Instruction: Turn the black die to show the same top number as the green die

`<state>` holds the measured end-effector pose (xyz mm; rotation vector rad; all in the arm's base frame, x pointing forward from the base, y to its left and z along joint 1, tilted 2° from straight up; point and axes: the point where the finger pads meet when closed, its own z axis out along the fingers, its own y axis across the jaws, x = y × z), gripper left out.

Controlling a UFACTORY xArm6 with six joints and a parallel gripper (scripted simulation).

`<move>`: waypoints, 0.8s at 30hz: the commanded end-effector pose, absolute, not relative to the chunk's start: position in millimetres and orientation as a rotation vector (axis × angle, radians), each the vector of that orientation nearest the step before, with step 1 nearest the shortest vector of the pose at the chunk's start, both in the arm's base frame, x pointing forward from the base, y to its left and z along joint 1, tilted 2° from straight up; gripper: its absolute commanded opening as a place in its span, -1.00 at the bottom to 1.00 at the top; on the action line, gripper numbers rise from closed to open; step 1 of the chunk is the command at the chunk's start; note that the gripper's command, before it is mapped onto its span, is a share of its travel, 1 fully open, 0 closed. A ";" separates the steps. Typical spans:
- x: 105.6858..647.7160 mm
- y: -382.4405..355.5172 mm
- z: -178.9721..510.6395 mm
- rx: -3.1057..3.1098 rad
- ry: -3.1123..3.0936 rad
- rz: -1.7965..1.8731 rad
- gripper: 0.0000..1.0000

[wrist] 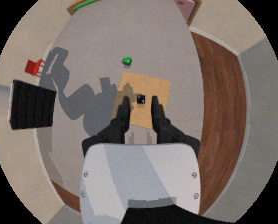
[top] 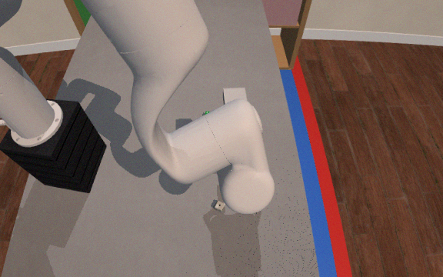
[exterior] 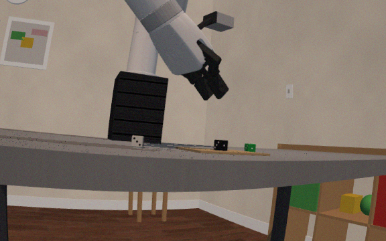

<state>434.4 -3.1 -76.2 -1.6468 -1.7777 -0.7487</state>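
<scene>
The black die [exterior: 220,144] lies flat on the thin tan mat [exterior: 222,151]; it also shows in the wrist view [wrist: 142,100] on the mat [wrist: 147,99]. The green die [exterior: 250,147] [top: 206,112] sits on the table just beyond the mat's far end, seen in the wrist view [wrist: 127,60] and as a small green spot behind the arm. My gripper [exterior: 213,88] hangs tilted, high above the table and well clear of the dice. Its fingers stand partly apart with nothing between them. The arm hides the mat and the black die in the top view.
A white die [exterior: 137,140] [top: 218,205] lies on the table off the mat, also seen near the arm's elbow. The arm's black base [top: 52,146] stands at the table's side. A shelf with coloured blocks [exterior: 340,201] stands past the table's end.
</scene>
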 end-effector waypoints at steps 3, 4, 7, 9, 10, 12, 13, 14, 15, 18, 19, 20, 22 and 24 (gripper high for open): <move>436.1 8.6 -68.5 -1.804 -1.928 -0.592 -0.28; 436.0 10.5 -67.4 -1.824 -1.950 -0.565 -0.28; 436.0 15.8 -64.2 -1.880 -2.010 -0.493 -0.28; 435.3 19.0 -62.5 -1.915 -2.045 -0.441 -0.28; 435.3 19.0 -62.5 -1.915 -2.045 -0.441 -0.28; 434.7 20.8 -61.7 -1.933 -2.064 -0.411 -0.28; 433.4 24.0 -60.8 -1.965 -2.097 -0.351 -0.28; 433.0 26.1 -59.8 -1.986 -2.118 -0.316 -0.28; 432.9 27.1 -59.3 -1.995 -2.127 -0.302 -0.28; 431.9 30.3 -57.4 -2.040 -2.173 -0.220 -0.28; 432.3 32.9 -55.9 -2.060 -2.195 -0.192 -0.28; 432.1 34.0 -55.1 -2.074 -2.210 -0.164 -0.28; 431.7 35.3 -54.1 -2.097 -2.233 -0.117 -0.28; 431.6 37.1 -53.1 -2.115 -2.252 -0.087 -0.28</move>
